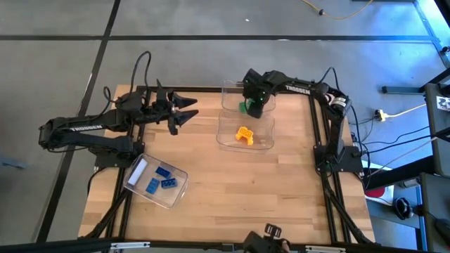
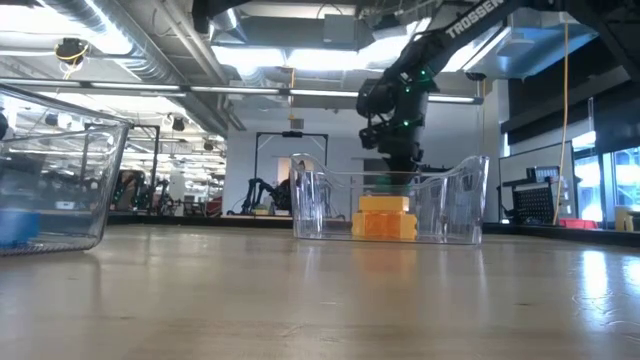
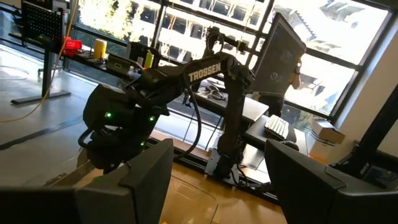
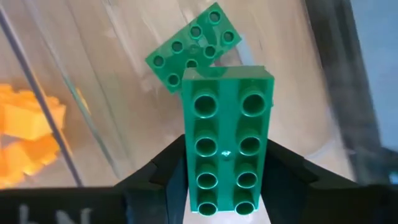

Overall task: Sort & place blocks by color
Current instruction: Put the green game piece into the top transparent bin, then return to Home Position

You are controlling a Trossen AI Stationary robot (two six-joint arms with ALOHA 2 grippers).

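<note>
The right pincer (image 4: 227, 186) is squeezing a long green block (image 4: 227, 146) between its two dark fingers. It hangs over the far clear bin (image 1: 228, 88) at the back of the desk (image 1: 281, 197). Down in that bin lies another green block (image 4: 194, 46), flat on the bottom, just past the tip of the held one. A second one may be under it, but I cannot tell.

Right beside that bin, a bit closer to the front, is the middle clear bin (image 1: 225, 137). The orange blocks (image 1: 244, 134) are piled in it. They look like a small heap, and I cannot count them.

Well apart, near the front left corner of the desk, sits a third clear bin (image 1: 137, 172), turned at a slant. Three blue blocks (image 1: 162, 179) lie in it.

The left pincer (image 1: 184, 111) waits over the back left part of the desk. Its fingers are spread wide and hold nothing.

No loose blocks show on the bare wood. So I think the job is nearly done: blue looks sorted, orange looks sorted, and the green block in the right pincer seems to be the last one. It only needs to be let go into the far bin with the other green.
</note>
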